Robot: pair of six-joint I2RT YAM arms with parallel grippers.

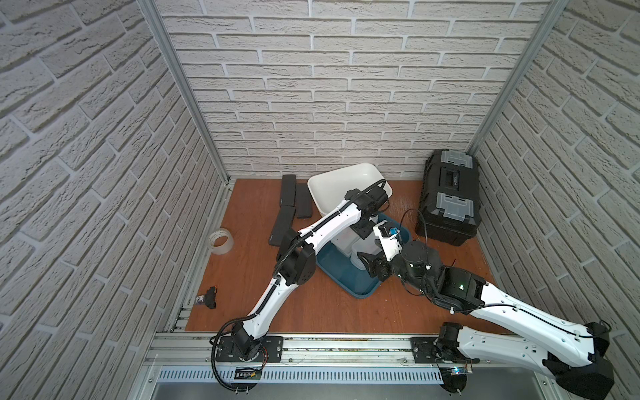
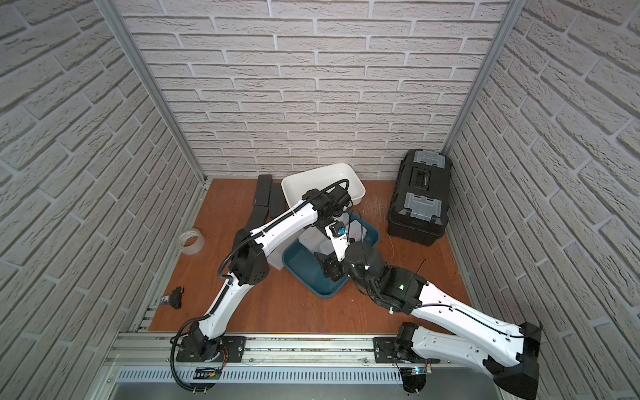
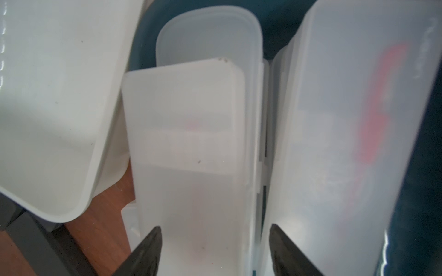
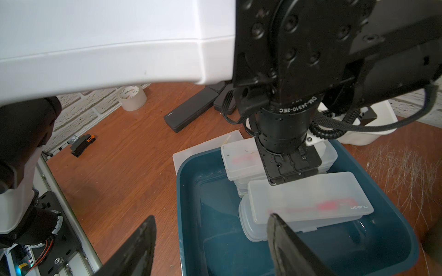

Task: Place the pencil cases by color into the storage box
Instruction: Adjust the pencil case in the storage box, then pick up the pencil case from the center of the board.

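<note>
Several frosted white pencil cases (image 4: 311, 200) lie stacked in the blue storage box (image 4: 178, 191), seen in both top views (image 1: 356, 294). One more frosted case (image 4: 203, 148) rests against the box's outer wall. Three black pencil cases (image 1: 288, 192) lie on the table at the back left. My left gripper (image 3: 214, 239) points down into the box, open, its fingertips on either side of a frosted case (image 3: 191, 155) and apart from it. My right gripper (image 4: 210, 229) hangs open over the box with nothing between its fingers.
A white tub (image 1: 346, 187) stands tilted behind the blue box. A black toolbox (image 1: 448, 197) fills the back right corner. A clear tape roll (image 1: 221, 241) and a small black part (image 1: 210, 297) lie at the left. Both arms cross over the box.
</note>
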